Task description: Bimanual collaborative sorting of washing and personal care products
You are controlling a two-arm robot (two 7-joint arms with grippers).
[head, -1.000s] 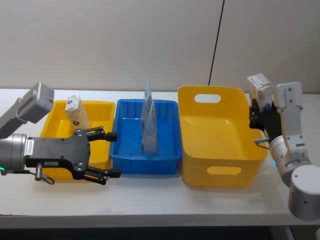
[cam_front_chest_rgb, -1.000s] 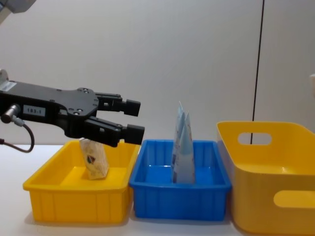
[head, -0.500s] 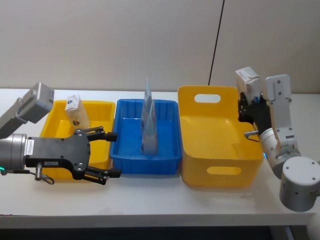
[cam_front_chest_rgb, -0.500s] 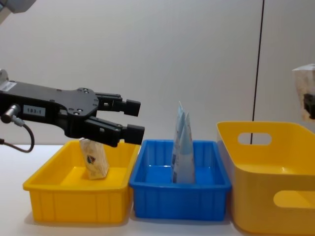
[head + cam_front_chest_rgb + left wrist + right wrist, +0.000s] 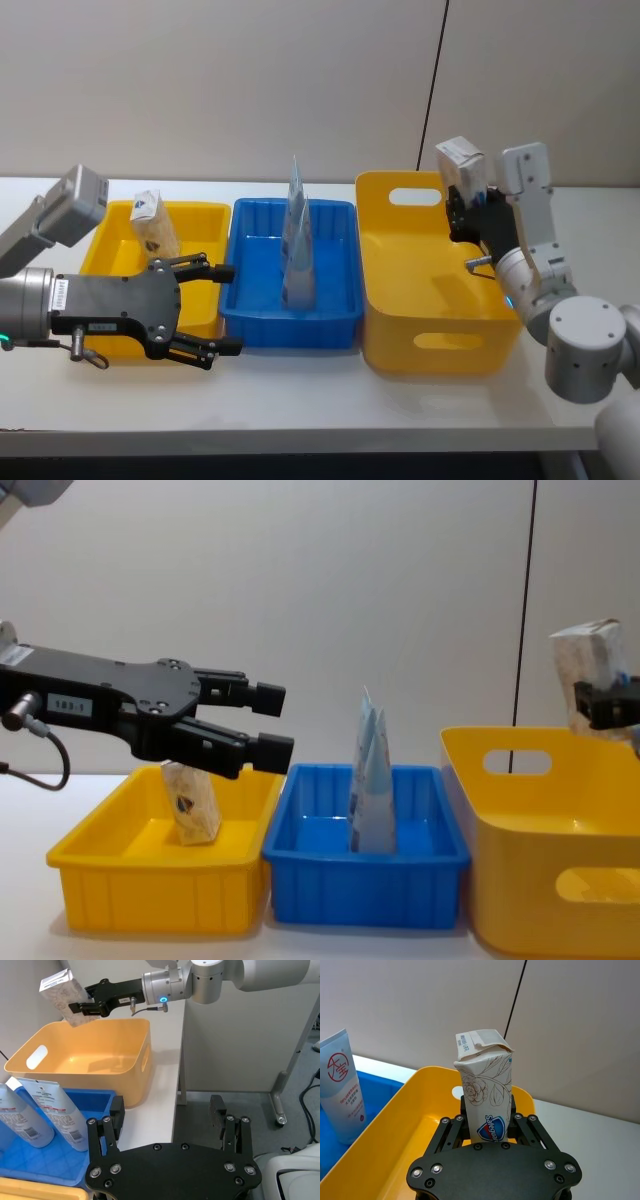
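Three bins stand in a row on the white table (image 5: 300, 400) in the head view: a shallow yellow plastic tray (image 5: 190, 207), a blue plastic tray (image 5: 290, 328) and a large yellow plastic bin (image 5: 400, 345) with handle slots. A small beige pack (image 5: 153, 222) with a round logo stands in the shallow tray, and two tall pointed pale blue-white squeeze tubes stand in the blue one, so those look sorted. The right gripper (image 5: 465, 208) grasps a cream flower-patterned block pack (image 5: 462, 165) above the bin's right side. The left gripper (image 5: 225, 310) hovers in front of the two trays.

The left wrist view shows that gripper (image 5: 167, 1115) spread wide with nothing in it, and the large bin's floor bare.

In the right wrist view the jaws clamp the upright pack (image 5: 485, 1085) low down, with the bin beneath.

In the chest view the pack (image 5: 585, 670) is above the rim. Lowering it and letting go appear to be all that remains.
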